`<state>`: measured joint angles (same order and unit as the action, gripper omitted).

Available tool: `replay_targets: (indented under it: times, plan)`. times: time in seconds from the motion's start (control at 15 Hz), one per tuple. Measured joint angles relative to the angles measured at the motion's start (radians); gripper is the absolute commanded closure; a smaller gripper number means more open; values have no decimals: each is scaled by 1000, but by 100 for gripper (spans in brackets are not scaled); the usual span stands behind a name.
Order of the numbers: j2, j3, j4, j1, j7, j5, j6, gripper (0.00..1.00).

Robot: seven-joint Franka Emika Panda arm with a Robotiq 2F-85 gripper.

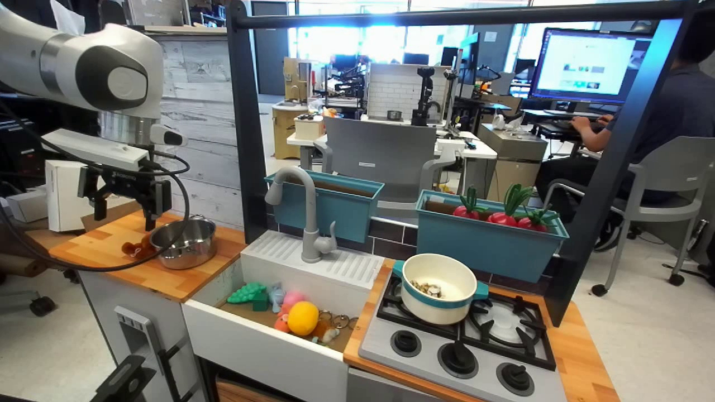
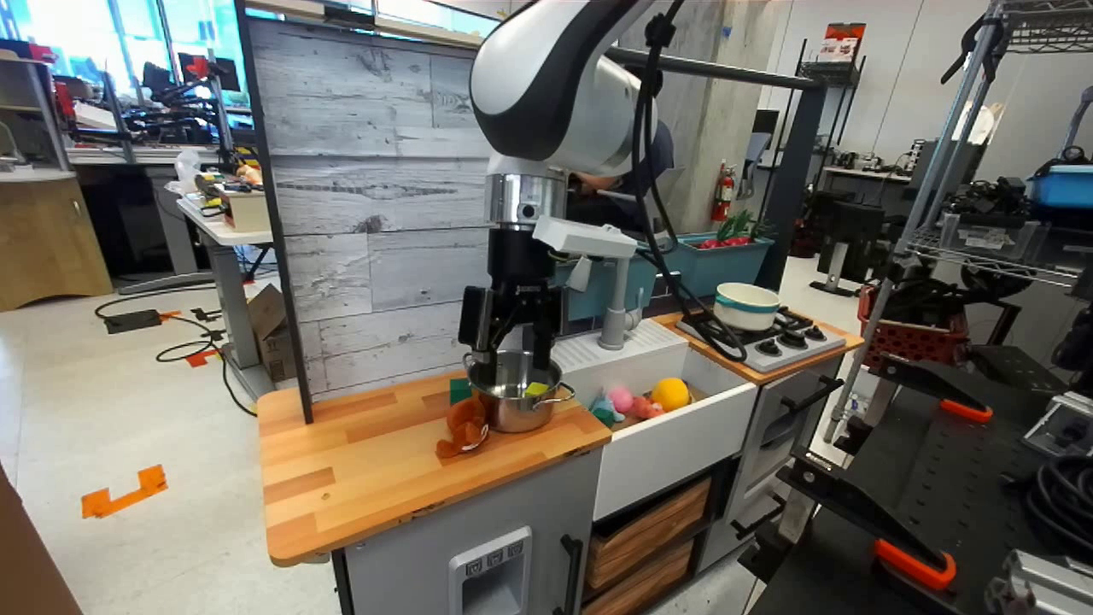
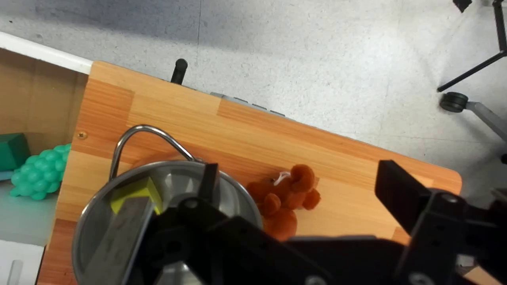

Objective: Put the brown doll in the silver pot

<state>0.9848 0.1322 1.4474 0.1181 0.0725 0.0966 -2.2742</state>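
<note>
The brown doll (image 1: pixel 137 248) lies on the wooden counter beside the silver pot, as both exterior views show (image 2: pixel 465 427). The silver pot (image 1: pixel 190 255) stands upright on the counter; it also shows in an exterior view (image 2: pixel 517 418) and the wrist view (image 3: pixel 172 178). A yellow block (image 3: pixel 138 194) is inside it. My gripper (image 1: pixel 125 218) is open and empty, pointing down above the counter. In the wrist view, the doll (image 3: pixel 287 194) lies between the spread fingers (image 3: pixel 296 174), nearer the left finger, which overlaps the pot's rim in the picture. Part of the pot is hidden behind the gripper.
A sink (image 1: pixel 268 335) with several toys adjoins the counter, with a grey faucet (image 1: pixel 309 212). A cream pot (image 1: pixel 438 290) stands on the stove. A green block (image 2: pixel 459 390) is behind the silver pot. A wood-plank wall panel (image 2: pixel 367 213) rises behind the counter.
</note>
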Motion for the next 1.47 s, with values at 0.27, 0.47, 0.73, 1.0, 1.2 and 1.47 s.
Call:
replay_targets:
  times: [0.27,0.47,0.73,1.0,1.2,1.47]
  plan:
    - [36,1,1,-1,-6,6,-154,0]
    - [65,2,-1,-4,-6,7,-192,0]
    - [90,8,-3,-4,-6,6,-185,0]
    - [115,5,-21,-3,-12,5,-185,0]
    - [124,-5,-46,-1,-26,2,-214,0]
    - [86,0,-54,-2,-29,2,-300,0]
